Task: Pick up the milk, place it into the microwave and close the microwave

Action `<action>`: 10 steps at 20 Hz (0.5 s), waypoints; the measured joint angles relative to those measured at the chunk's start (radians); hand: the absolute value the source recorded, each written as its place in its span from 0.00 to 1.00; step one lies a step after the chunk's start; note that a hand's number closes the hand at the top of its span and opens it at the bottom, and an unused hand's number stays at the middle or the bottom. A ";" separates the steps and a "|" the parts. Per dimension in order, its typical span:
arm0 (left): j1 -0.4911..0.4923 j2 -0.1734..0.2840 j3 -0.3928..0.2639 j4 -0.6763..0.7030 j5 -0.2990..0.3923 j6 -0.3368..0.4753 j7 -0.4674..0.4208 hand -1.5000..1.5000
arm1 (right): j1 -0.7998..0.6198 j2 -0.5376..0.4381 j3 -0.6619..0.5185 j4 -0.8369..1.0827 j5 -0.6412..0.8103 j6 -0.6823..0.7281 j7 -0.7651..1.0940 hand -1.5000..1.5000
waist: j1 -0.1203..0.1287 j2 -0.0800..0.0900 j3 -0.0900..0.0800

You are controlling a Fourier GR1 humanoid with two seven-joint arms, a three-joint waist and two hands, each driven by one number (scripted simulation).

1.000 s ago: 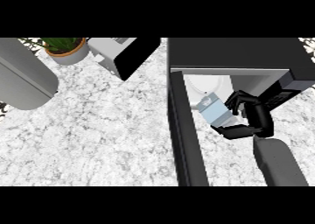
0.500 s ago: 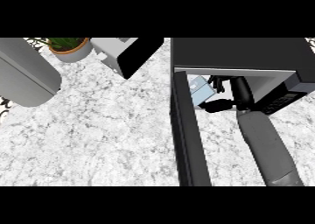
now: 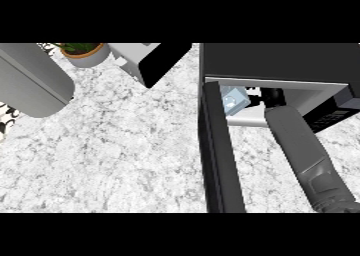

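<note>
1. Marbled white-and-grey stone makes up the counter (image 3: 116,160), the largest thing I see from the head view; everything else stands on it.
2. I see the black microwave (image 3: 286,60) at the upper right, its cavity open towards me, pale inside.
3. Its door (image 3: 220,160) is swung wide and runs as a dark slab down the middle of the view, well away from shut.
4. At the upper left a big grey rounded body (image 3: 24,80) comes in from the edge; I cannot say what it is.
5. My right forearm (image 3: 305,150) rises from the lower right and reaches into the cavity.
6. Beside the microwave's left flank stands a white-and-black appliance (image 3: 150,57), tilted in the view.
7. A grey pot (image 3: 87,54) with a terracotta-orange rim near the top edge holds a green plant.
8. The milk (image 3: 233,100) is a pale blue-white carton lying tilted inside the microwave, just past the door's hinge side; any printing on it is too small for me to read.
9. My right hand (image 3: 270,97) is inside the cavity just right of the carton; whether its fingers are curled round the carton or parted from it I cannot tell.
</note>
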 measured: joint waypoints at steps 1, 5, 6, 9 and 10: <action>0.003 -0.002 0.000 -0.001 0.003 -0.005 0.000 0.00 | -0.015 -0.005 -0.011 0.027 -0.001 -0.013 -0.012 1.00 | 0.005 0.002 0.000; -0.011 -0.001 0.005 0.005 0.013 -0.015 -0.002 0.00 | -0.063 -0.016 -0.034 0.105 0.017 -0.105 -0.039 1.00 | 0.018 0.008 0.001; -0.014 -0.001 0.003 0.003 0.013 -0.014 0.002 0.00 | -0.072 -0.022 -0.039 0.119 0.021 -0.131 -0.046 1.00 | 0.022 0.011 0.002; -0.027 -0.004 -0.009 0.002 0.011 -0.015 0.005 0.00 | -0.091 -0.042 -0.040 0.155 0.045 -0.197 -0.078 1.00 | 0.033 0.019 0.005; -0.037 -0.002 -0.009 0.014 0.011 -0.017 0.002 0.00 | -0.097 -0.046 -0.042 0.166 0.049 -0.219 -0.088 1.00 | 0.034 0.022 0.005</action>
